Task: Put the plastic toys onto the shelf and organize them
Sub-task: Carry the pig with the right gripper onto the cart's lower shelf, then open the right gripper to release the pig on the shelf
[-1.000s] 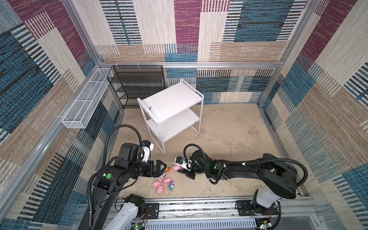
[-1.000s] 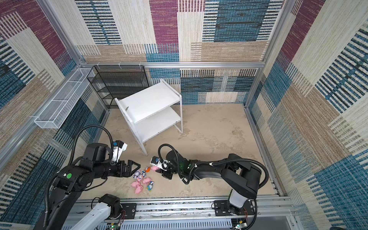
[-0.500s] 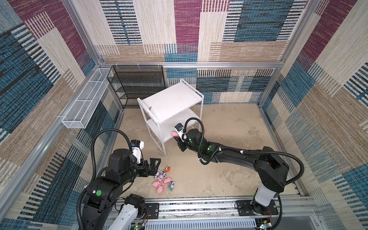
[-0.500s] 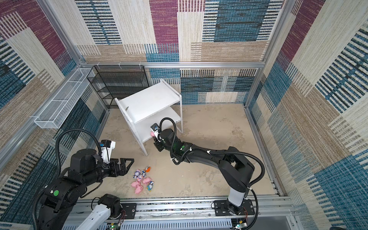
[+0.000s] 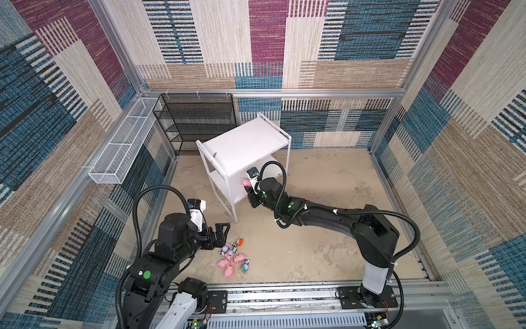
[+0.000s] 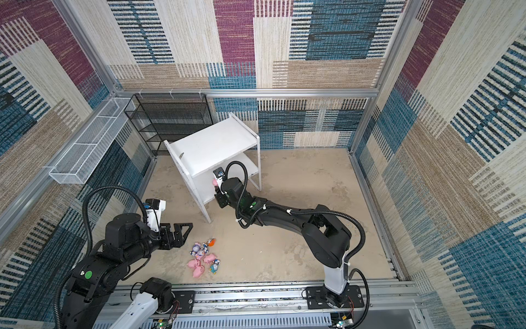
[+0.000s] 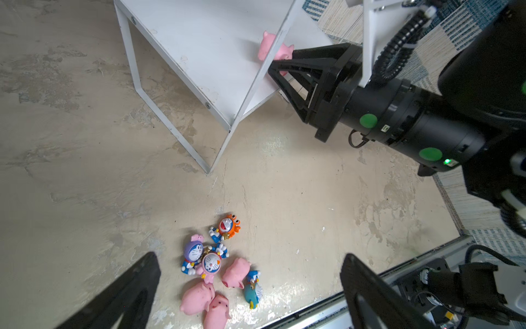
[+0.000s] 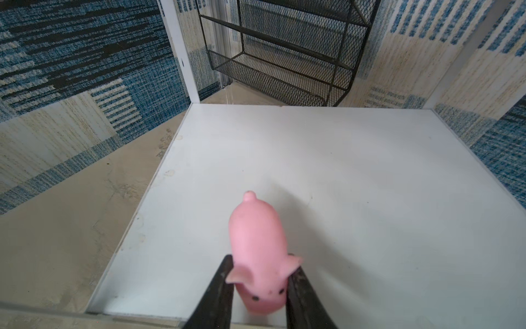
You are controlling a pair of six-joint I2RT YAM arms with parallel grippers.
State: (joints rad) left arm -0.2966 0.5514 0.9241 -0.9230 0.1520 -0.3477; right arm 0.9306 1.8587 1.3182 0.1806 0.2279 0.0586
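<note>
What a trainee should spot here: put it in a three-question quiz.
1. True or false: the left gripper is shut on a figurine.
2. The right gripper holds the pig over: A) the top board, B) the lower board, C) the black rack.
3. How many pigs lie on the floor?
Key: 1 false; 2 B; 3 three.
</note>
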